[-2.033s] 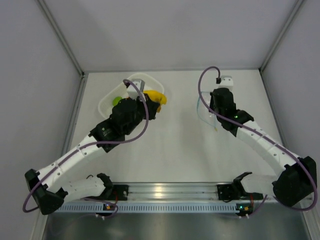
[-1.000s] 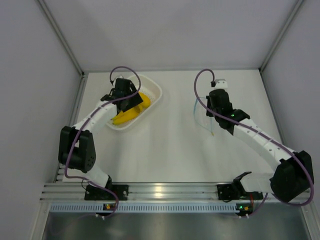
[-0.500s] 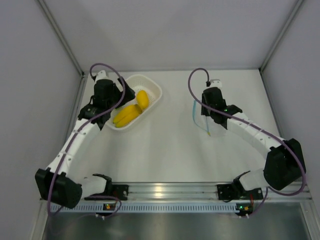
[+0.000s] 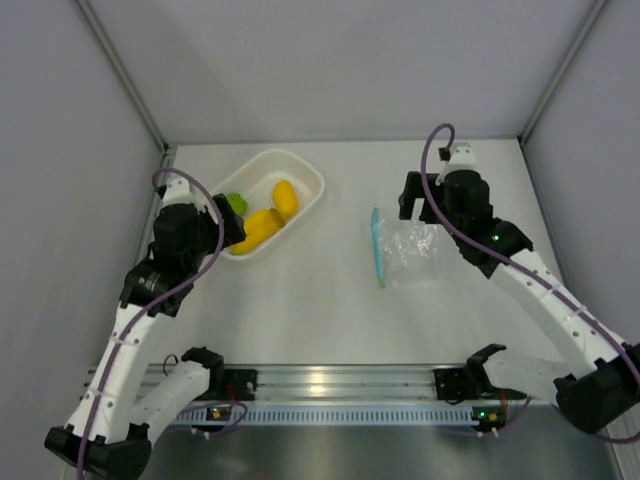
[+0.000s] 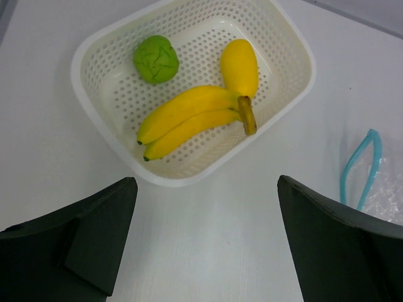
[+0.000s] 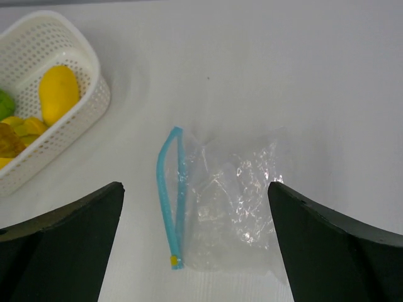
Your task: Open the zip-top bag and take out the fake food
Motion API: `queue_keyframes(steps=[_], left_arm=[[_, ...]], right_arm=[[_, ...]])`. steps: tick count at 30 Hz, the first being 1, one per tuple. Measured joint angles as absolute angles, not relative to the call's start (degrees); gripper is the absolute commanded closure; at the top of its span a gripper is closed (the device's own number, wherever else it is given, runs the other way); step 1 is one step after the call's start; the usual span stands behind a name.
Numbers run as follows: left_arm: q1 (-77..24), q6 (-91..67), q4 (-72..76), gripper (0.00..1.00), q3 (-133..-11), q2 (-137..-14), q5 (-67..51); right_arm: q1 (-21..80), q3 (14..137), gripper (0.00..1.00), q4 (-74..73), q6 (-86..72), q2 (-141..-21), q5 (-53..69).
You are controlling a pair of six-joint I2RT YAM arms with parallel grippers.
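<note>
The zip-top bag (image 4: pixel 410 253) lies flat on the table, apart from both grippers, and nothing shows inside it. Its light blue zip strip (image 6: pixel 169 200) is parted at the left edge. The fake food sits in the white perforated basket (image 4: pixel 316 184): a banana bunch (image 5: pixel 189 118), a yellow oval fruit (image 5: pixel 239 61) and a green ball-like fruit (image 5: pixel 155 58). My right gripper (image 6: pixel 195 189) hovers open above the bag, holding nothing. The left gripper (image 5: pixel 204 189) is open and empty above the left end of the basket.
The basket (image 5: pixel 301 53) stands at the back left, about a hand's width left of the bag (image 5: pixel 381 192). Grey walls enclose the table on three sides. The arms' mounting rail (image 4: pixel 320 385) runs along the near edge.
My right gripper opened and let go of the bag, which now lies flat on the table. The left arm pulled back out of the basket toward the near left.
</note>
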State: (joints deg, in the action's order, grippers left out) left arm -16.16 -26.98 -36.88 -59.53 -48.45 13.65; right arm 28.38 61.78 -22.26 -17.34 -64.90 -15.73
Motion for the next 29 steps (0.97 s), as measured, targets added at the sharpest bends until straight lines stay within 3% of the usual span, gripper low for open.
queue_keyframes(steps=[12,19,29], left_arm=[[-16.2,-16.2,-38.2,0.01,-49.0,-32.6,16.0],[-16.2,-15.7,-38.3,0.01,-45.1,-26.0,16.1],[-16.2,-15.7,-38.2,0.01,-44.3,-24.2,15.9]], right_arm=[[28.4,61.5,0.01,-35.0,-14.5,-44.9,-17.7],[28.4,51.7,0.0,-38.7,-14.1,-31.3,-23.8],[28.4,46.5,0.01,-39.0,-14.2,-26.9,-27.5]])
